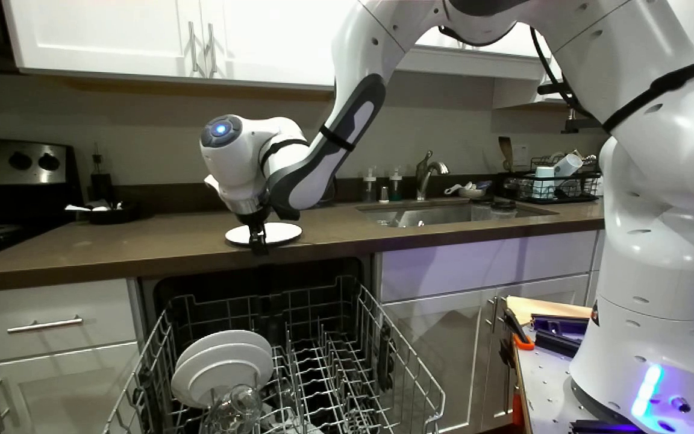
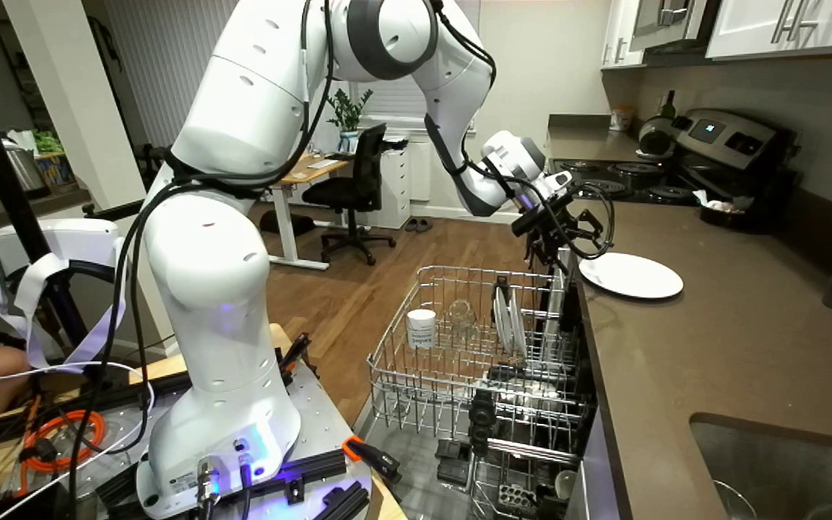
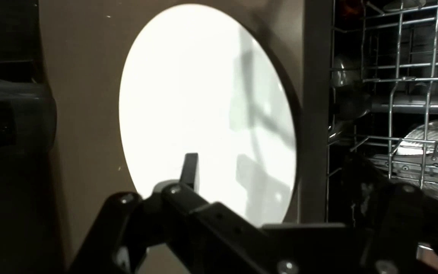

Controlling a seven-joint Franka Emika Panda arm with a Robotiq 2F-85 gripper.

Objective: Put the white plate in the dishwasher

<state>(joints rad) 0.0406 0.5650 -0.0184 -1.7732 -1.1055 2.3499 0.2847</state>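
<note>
The white plate (image 1: pixel 287 232) lies flat on the brown counter near its front edge, above the dishwasher. It also shows in an exterior view (image 2: pixel 631 276) and fills the middle of the wrist view (image 3: pixel 188 95). The dishwasher (image 1: pixel 402 342) has its wire rack pulled out below the counter; the rack's wires show in the wrist view (image 3: pixel 397 76) at the right. My gripper (image 3: pixel 276 171) is open and empty. One finger is over the plate and the other is past the counter edge on the dishwasher side. Whether a finger touches the plate cannot be told.
Other white plates (image 1: pixel 220 367) stand in the rack with a clear glass (image 1: pixel 240 408) and a white mug (image 2: pixel 421 329). The sink (image 2: pixel 770 426) and faucet (image 1: pixel 424 172) are along the counter. A small black dish (image 1: pixel 109 214) and a stove (image 2: pixel 633 173) are at the opposite end.
</note>
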